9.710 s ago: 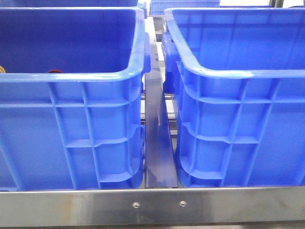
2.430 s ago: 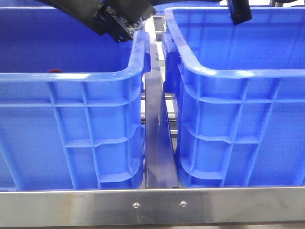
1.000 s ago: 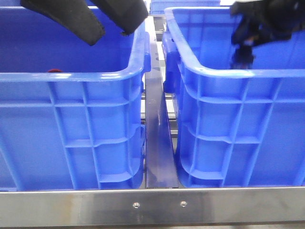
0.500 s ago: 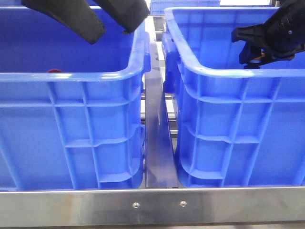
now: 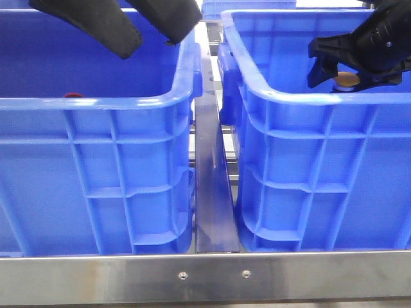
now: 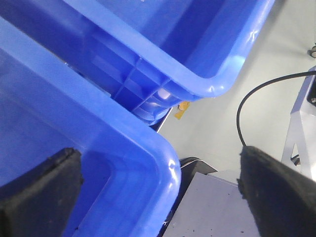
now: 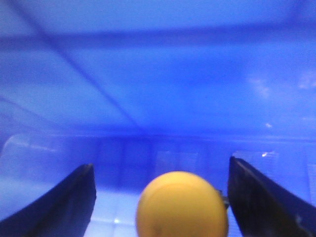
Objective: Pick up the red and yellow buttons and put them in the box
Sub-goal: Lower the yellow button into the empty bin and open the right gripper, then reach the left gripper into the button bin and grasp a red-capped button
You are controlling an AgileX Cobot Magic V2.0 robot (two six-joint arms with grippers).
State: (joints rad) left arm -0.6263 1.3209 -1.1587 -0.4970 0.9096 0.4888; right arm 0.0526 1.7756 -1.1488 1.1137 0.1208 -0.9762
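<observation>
Jaws now spread, yellow button (image 5: 347, 79) exposed

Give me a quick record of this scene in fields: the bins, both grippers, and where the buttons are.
bins: left blue bin and right blue bin, side by side
left gripper: jaws wide open, empty, above the left bin
right gripper: inside the right bin, jaws open
yellow button: between the right jaws, gaps visible on both sides
red button: barely visible in the left bin, behind its front rim
</observation>
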